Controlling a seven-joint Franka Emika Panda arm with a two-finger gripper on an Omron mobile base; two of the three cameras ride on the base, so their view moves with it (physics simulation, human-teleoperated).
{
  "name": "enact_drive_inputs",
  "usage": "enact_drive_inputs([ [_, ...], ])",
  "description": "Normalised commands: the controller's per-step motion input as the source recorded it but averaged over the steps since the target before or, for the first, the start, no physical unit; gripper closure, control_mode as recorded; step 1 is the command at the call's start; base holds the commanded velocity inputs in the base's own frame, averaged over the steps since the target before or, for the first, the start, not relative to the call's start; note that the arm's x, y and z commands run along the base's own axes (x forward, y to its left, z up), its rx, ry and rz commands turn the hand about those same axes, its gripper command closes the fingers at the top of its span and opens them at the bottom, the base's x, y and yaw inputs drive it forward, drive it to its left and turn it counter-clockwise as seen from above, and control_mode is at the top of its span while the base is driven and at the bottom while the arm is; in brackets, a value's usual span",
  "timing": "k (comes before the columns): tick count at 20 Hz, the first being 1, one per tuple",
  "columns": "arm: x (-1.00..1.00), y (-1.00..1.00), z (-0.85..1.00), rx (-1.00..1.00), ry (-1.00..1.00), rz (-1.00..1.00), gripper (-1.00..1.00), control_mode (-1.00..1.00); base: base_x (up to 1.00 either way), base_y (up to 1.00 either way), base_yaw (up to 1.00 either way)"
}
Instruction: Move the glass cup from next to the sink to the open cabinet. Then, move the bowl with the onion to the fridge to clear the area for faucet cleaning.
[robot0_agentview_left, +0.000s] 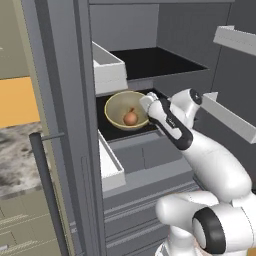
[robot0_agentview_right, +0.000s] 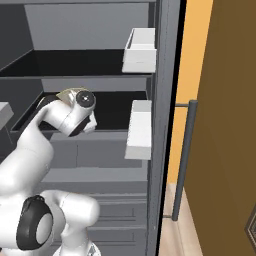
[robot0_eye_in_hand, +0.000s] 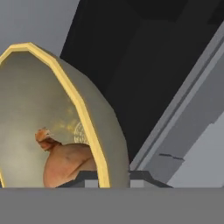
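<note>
The yellow-rimmed tan bowl (robot0_agentview_left: 120, 106) with the brown onion (robot0_agentview_left: 130, 118) in it is inside the open fridge, on or just above the dark middle shelf (robot0_agentview_left: 112, 132); I cannot tell whether it touches. My gripper (robot0_agentview_left: 146, 106) reaches in from the right and is shut on the bowl's right rim. In the hand view the bowl (robot0_eye_in_hand: 39, 100) stands close on the left with the onion (robot0_eye_in_hand: 65, 164) low inside it, and its rim passes between my gripper's (robot0_eye_in_hand: 111, 177) tips. A sliver of the bowl (robot0_agentview_right: 65, 93) peeks over my hand. The glass cup is out of view.
White door bins hang on the fridge's left door (robot0_agentview_left: 107, 67) (robot0_agentview_left: 111, 170) and on the right door (robot0_agentview_left: 227, 117). An upper dark shelf (robot0_agentview_left: 155, 60) lies above the bowl and grey drawers (robot0_agentview_left: 145, 155) below it. A dark door handle (robot0_agentview_left: 47, 190) stands at the left.
</note>
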Motion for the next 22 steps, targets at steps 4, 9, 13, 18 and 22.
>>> enact_drive_inputs([
  [4,0.05,0.0,-0.16,0.0,0.12,-0.04,1.0,-1.0,0.0,0.0,0.0],
  [9,0.38,0.0,-0.17,0.0,0.1,-0.09,1.0,-1.0,0.0,0.0,0.0],
  [13,0.71,0.0,0.0,0.0,0.09,-0.21,1.0,-1.0,0.0,0.0,0.0],
  [18,0.63,0.0,-0.09,0.01,0.09,-0.19,1.0,-1.0,0.0,0.0,0.0],
  [22,0.3,-0.03,-0.48,0.06,0.17,-0.18,1.0,-1.0,0.0,0.0,0.0],
])
